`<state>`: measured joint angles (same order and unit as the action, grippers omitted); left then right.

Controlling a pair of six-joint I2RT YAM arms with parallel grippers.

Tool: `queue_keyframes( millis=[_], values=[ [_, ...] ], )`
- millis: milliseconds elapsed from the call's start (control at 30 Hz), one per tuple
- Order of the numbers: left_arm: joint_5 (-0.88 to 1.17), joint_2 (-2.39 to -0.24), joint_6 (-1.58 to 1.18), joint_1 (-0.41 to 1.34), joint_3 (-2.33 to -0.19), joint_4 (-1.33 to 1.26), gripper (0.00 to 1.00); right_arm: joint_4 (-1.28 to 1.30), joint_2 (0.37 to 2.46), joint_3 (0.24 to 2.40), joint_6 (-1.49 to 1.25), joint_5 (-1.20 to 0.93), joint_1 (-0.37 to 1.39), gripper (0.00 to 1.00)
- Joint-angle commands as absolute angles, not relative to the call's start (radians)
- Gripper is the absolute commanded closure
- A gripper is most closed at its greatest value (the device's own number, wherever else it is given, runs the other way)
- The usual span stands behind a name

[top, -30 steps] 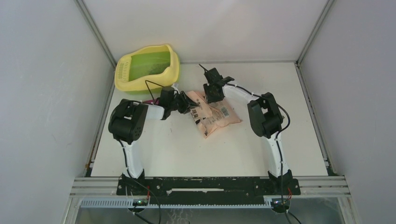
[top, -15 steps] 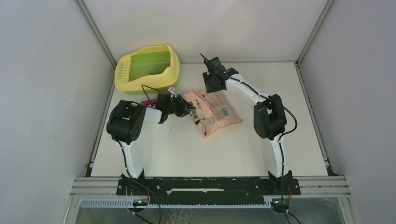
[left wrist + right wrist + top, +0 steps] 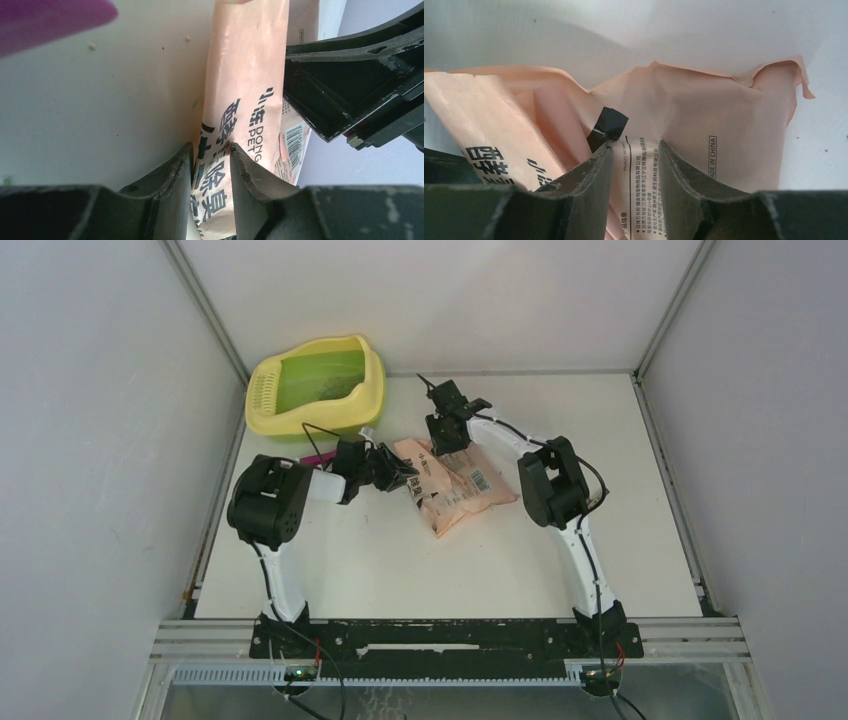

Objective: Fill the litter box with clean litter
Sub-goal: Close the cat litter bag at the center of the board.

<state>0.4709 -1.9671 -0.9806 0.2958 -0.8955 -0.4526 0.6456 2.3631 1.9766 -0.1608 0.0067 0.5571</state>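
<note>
1. The litter box point(image 3: 372, 388) stands on the bench point(image 3: 400, 560) beyond the bag point(image 3: 460, 485) and to its left, well apart from it, in the far left corner.
2. Its yellow walls ring a green basin point(image 3: 315, 378), and its slotted grille point(image 3: 263, 390) is at the end farthest from the bag.
3. The clean litter point(image 3: 335, 390) shows only as faint dark specks on the green basin, too small to make out further.
4. The bag, pink-orange with black print and a barcode, lies flat and crumpled on the bench.
5. The left claw point(image 3: 405, 478) meets the bag at its left edge. In the left wrist view the left claw point(image 3: 211, 150) is part open at the edge of the bag point(image 3: 245, 90), with the paper touching both fingers.
6. The right claw point(image 3: 438, 443) is at the bag's far end, pointing down at it. In the right wrist view the right claw point(image 3: 635, 147) is part open: its fingers stand apart and the bag's point(image 3: 704, 100) printed back shows flat in the gap.
7. A strip of black tape point(image 3: 608, 125) sits on the bag just at the tip of one right finger.
8. A magenta scoop point(image 3: 318, 457) lies left of the bag, between it and the litter box, partly hidden by the left arm.
9. A few pale crumbs point(image 3: 92, 46) lie on the bench just left of the bag.
</note>
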Motion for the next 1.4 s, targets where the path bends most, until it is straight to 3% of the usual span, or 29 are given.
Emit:
queue_keyframes(
  millis=[0, 300, 800, 933, 1367],
  values=[
    [0.449, -1.939, -0.984, 0.290, -0.897, -0.407, 0.62, 0.643, 2.403, 2.003, -0.183, -0.028, 0.574, 0.54],
    [0.443, -1.930, -0.970, 0.291, -0.907, -0.366, 0.62, 0.594, 2.271, 1.926, -0.195, 0.000, 0.583, 0.54],
    [0.375, -1.913, -0.964, 0.263, -0.920, -0.255, 0.62, 0.457, 1.689, 1.295, -0.151, -0.011, 0.670, 0.54],
    [0.356, -1.908, -0.989, 0.245, -0.906, -0.249, 0.61, 0.392, 1.660, 1.172, -0.168, -0.007, 0.685, 0.54],
    [0.328, -1.890, -1.005, 0.241, -0.893, -0.234, 0.61, 0.314, 1.832, 1.163, -0.196, 0.052, 0.704, 0.54]
  ],
)
